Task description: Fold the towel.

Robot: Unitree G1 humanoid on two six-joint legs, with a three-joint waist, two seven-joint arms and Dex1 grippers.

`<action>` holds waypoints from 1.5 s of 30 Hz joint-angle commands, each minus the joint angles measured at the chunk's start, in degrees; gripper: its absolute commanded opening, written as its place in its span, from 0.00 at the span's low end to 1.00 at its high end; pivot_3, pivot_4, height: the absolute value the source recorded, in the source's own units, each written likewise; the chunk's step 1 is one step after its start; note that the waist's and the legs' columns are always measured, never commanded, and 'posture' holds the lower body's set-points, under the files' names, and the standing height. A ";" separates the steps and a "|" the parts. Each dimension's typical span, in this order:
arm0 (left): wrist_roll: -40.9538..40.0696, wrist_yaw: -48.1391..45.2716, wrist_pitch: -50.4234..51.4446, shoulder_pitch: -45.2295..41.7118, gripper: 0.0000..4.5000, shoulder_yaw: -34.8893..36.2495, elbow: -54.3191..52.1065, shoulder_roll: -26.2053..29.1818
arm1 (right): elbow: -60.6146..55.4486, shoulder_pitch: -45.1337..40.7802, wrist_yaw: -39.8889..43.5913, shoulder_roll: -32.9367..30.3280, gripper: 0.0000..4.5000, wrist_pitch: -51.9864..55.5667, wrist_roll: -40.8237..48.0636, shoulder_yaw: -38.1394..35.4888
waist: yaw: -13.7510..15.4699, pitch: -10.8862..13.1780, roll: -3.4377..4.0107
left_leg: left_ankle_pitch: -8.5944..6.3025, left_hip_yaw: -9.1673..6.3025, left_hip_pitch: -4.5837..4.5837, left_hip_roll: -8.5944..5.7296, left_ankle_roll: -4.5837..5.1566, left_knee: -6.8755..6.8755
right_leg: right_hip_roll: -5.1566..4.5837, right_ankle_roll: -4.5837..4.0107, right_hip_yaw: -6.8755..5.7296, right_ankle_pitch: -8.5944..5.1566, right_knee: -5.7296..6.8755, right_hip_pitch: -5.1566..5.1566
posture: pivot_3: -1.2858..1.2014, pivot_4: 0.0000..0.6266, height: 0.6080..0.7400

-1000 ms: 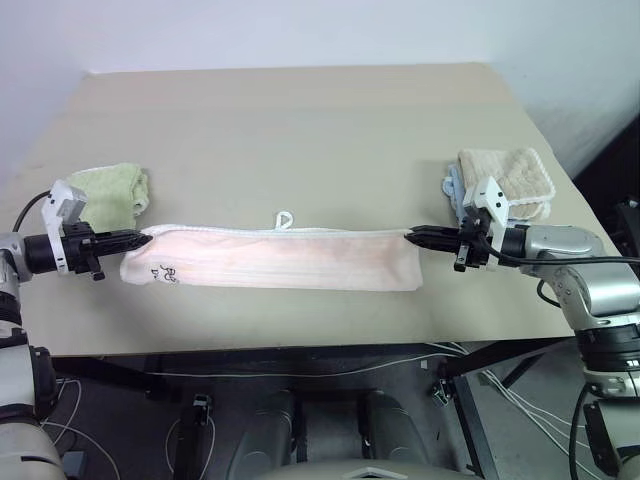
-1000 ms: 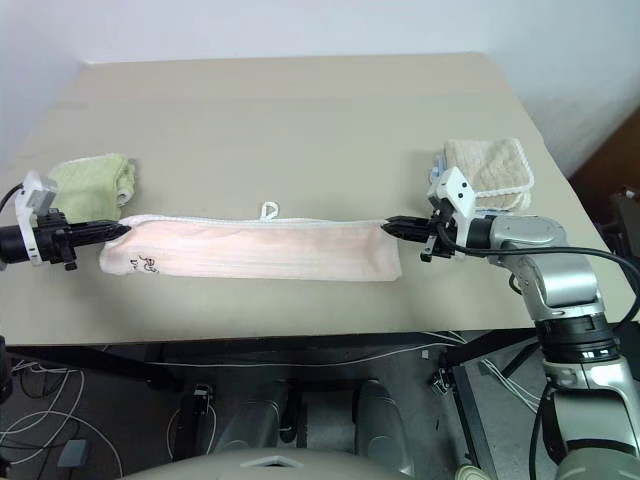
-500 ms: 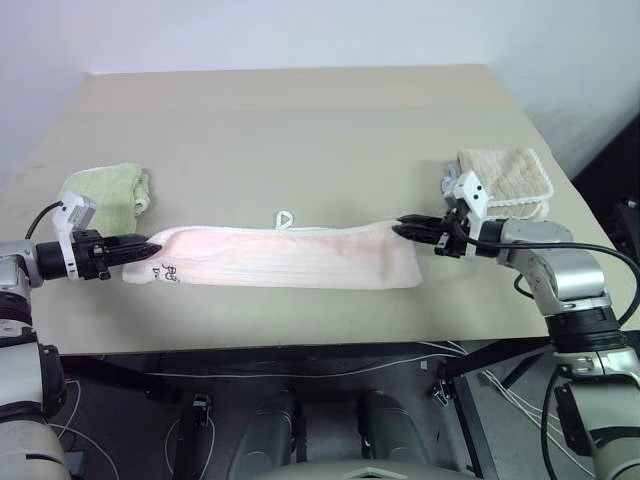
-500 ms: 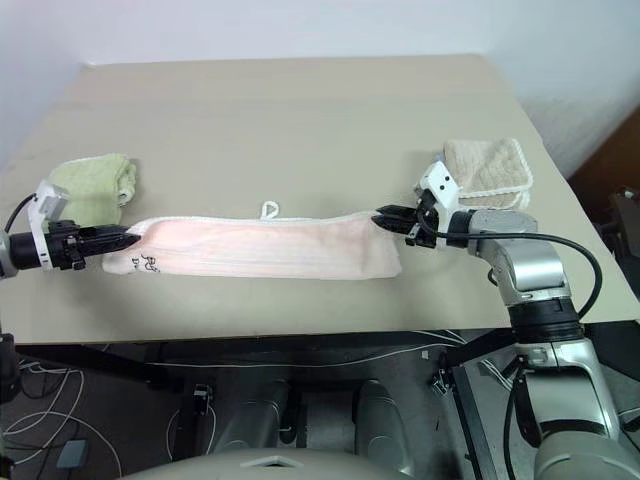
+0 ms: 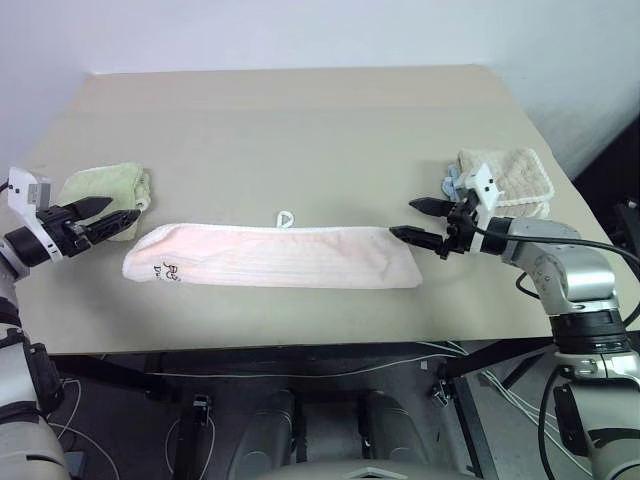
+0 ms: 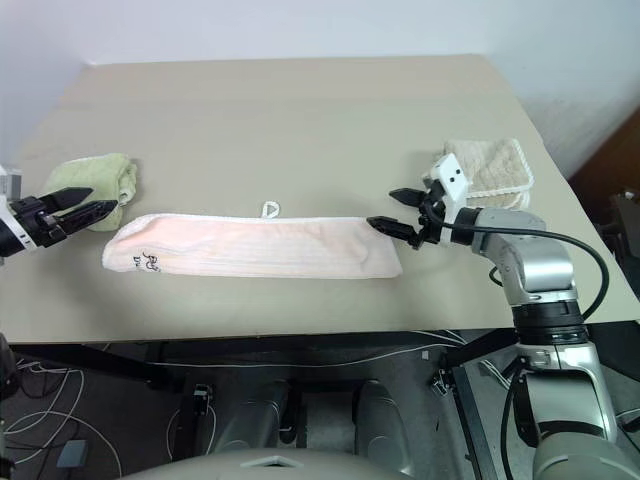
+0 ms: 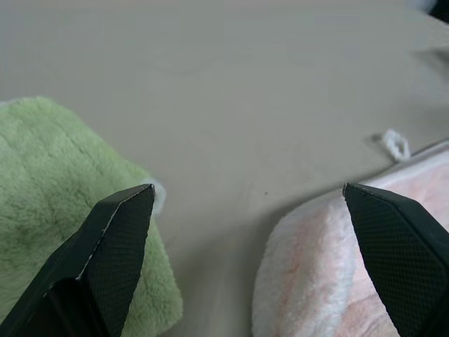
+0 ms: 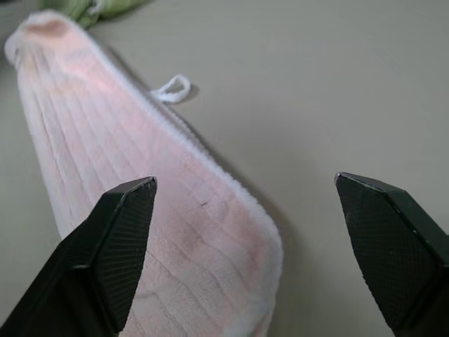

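The pink towel [image 5: 270, 257] lies folded into a long narrow band on the table [image 5: 300, 130], parallel to the near edge and a little back from it, spanning most of the middle of the tabletop. Black handwritten marks [image 5: 167, 270] sit near its left end, and a small white loop tab [image 5: 285, 218] projects from the far long edge (roughly at mid-length), resting flat on the table.

The left gripper [image 5: 110, 218] hovers just off the towel's left end, its two black fingers spread apart and holding nothing; in the left wrist view the fingers [image 7: 112, 242] frame bare tabletop, with green cloth on one side and pink cloth on the other. The right gripper [image 5: 420, 220] stands at the towel's right end, likewise released, its fingers [image 8: 116, 246] wide apart; one fingertip is over the towel's end corner, and whether it touches cannot be told.

Farther back, a folded light green towel [image 5: 105, 188] lies near the table's left edge, just behind the left gripper. A folded beige towel [image 5: 510, 180] with white scalloped edging lies near the right edge, behind the right gripper. The far half of the table is bare.
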 commanded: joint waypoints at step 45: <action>-24.22 11.61 28.23 24.66 1.00 8.50 -53.93 -8.08 | -20.40 18.13 -16.51 -0.66 0.96 33.87 30.95 -21.67 | 0.25 -0.04 0.01 | -0.01 -0.01 0.02 0.06 -0.05 -0.55 | -0.22 -0.12 0.21 0.01 -0.46 -0.07 | 0.52 0.24 1.00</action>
